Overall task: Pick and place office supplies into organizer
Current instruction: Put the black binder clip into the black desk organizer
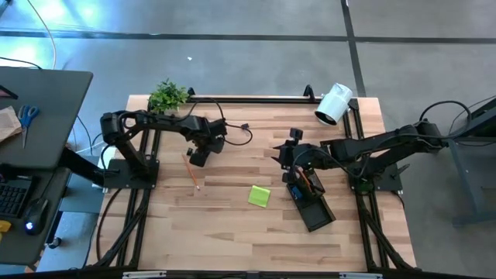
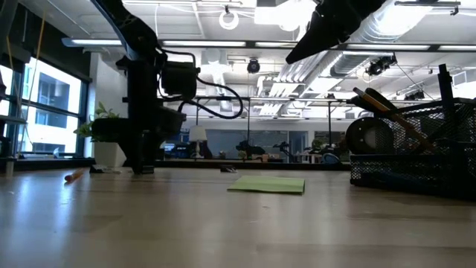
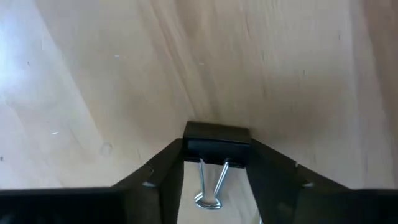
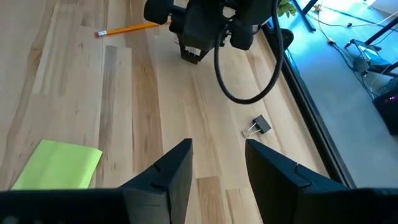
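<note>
left tool (image 3: 216, 163): fingers flank binder clip (image 3: 216, 144), clamp unclear | right tool (image 4: 217, 163): apart, empty | second clip (image 4: 257, 126) in high, low and right-wrist

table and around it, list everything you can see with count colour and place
pencil: 1, orange, table left of centre
sticky-note pad: 1, lime green, table middle
binder clip: 1, black, between left gripper's fingers, on table
second binder clip: 1, black, lying free on table
organizer: 1, black mesh, right of pad, pens inside
plant: 1, green, table's back left corner
hollow cylinder: 1, white, table's back right
scissors: 1, blue-handled, side desk
left gripper: 1, dark, around clip
right gripper: 1, dark, open, above table
</note>
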